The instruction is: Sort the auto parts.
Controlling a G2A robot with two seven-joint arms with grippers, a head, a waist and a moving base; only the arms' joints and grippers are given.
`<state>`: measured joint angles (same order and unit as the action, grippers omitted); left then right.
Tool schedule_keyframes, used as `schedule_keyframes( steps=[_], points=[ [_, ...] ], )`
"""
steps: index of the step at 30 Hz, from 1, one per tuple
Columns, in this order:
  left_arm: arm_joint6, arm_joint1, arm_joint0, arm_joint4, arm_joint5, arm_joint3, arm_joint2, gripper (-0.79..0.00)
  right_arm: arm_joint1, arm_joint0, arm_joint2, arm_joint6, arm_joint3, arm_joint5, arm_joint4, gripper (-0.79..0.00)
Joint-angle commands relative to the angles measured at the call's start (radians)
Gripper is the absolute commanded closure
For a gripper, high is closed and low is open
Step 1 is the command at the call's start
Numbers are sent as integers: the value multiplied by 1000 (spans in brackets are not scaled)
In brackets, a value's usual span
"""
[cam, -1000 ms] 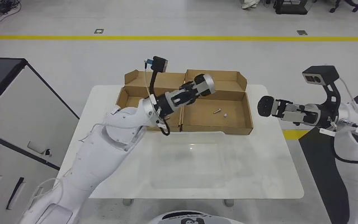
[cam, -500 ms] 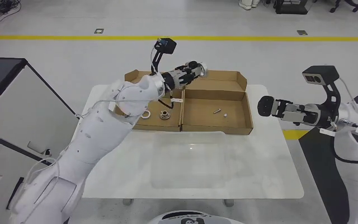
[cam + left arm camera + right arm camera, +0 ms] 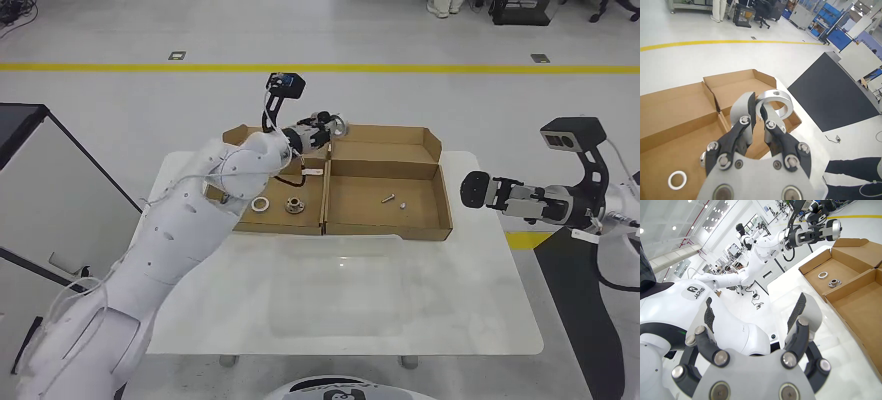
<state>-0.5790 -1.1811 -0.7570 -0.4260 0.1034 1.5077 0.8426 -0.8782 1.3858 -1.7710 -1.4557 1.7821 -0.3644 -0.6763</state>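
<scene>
carrying step, as judged. top view: the left gripper [image 3: 325, 125] hangs high near the far flaps, where the left box [image 3: 300, 222] and the right box [image 3: 420, 205] meet. a washer [image 3: 260, 204] and a flanged hub [image 3: 294, 205] lie in the left box; a screw [image 3: 388, 198] lies in the right box.

left wrist view: the fingers pinch the collar ring [image 3: 772, 94] by its wall, one pad outside, one in the bore.

right wrist view: the right gripper [image 3: 753, 311] sits beside the table edge, fingers spread, holding nothing.

next move calls for selecting the box of like parts, lowering close to its floor, then releasing.
</scene>
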Motion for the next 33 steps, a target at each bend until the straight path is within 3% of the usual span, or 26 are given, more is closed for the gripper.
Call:
schedule_keyframes(
  steps=[1,5,11,15,21,27,33],
  points=[
    [0,0,0,0,0,0,0,0,0,0,0,0,0,0,0,-785],
    [9,1,-17,-17,-3,6,3,0,0,0,0,0,0,0,0,-785],
    [-63,-15,17,-70,198,-42,-16,0,0,0,0,0,0,0,0,-785],
    [-156,-37,76,-146,344,-114,-79,0,0,0,0,0,0,0,0,-785],
    [-328,-83,179,-239,458,-260,-197,0,0,0,0,0,0,0,0,-785],
    [-401,-138,242,-288,506,-414,-291,0,0,0,0,0,0,0,0,-785],
    [-435,-213,289,-284,583,-579,-359,0,0,0,0,0,0,0,0,-785]
  ],
)
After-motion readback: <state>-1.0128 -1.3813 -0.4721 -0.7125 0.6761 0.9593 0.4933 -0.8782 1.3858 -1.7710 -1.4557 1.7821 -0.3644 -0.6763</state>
